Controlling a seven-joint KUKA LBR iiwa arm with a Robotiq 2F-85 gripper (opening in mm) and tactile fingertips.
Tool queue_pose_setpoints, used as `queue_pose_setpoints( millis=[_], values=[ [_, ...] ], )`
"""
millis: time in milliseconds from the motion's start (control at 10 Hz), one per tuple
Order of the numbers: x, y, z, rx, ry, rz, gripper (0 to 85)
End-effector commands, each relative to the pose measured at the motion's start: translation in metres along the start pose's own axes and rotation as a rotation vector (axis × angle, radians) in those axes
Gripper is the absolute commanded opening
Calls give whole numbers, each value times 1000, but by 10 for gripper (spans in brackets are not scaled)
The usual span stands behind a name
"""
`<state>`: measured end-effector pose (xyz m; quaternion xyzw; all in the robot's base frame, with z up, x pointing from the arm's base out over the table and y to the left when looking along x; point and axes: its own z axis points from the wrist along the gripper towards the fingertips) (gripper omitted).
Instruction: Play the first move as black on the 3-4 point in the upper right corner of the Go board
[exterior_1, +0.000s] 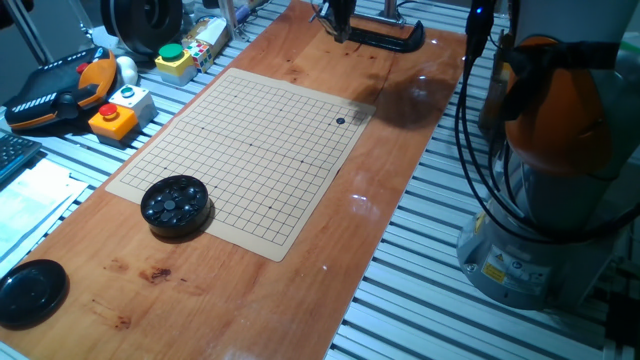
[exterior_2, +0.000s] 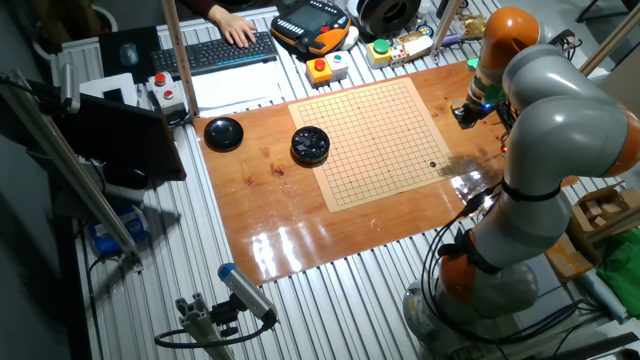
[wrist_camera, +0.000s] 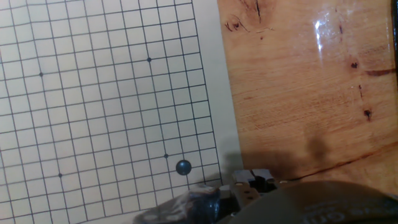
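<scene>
Below and slightly ahead of the hand (exterior_2: 468, 113), the black stone (wrist_camera: 183, 167) is seen lying on the Go board (exterior_1: 250, 150), on a crossing near its corner, just beside a star dot. The hand is shut. Placement appears done; the withdrawal should be kept vertical so nothing is nudged across the surface (exterior_1: 400, 150).

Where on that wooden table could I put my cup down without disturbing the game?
Bare wood lies between the Go board and the arm's base, and along the near edge below the bowl of stones and the lid. The metal slats beside the wood are crowded with button boxes.
</scene>
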<state>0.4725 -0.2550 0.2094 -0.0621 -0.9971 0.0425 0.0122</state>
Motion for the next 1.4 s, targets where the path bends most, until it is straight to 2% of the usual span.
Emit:
queue_pose_setpoints(
  millis=[0, 500, 1300],
  values=[
    [0, 0, 0, -2, 2, 1, 7],
    [0, 1, 0, -11, 3, 5, 7],
    [0, 1, 0, -7, 0, 7, 7]
  ],
)
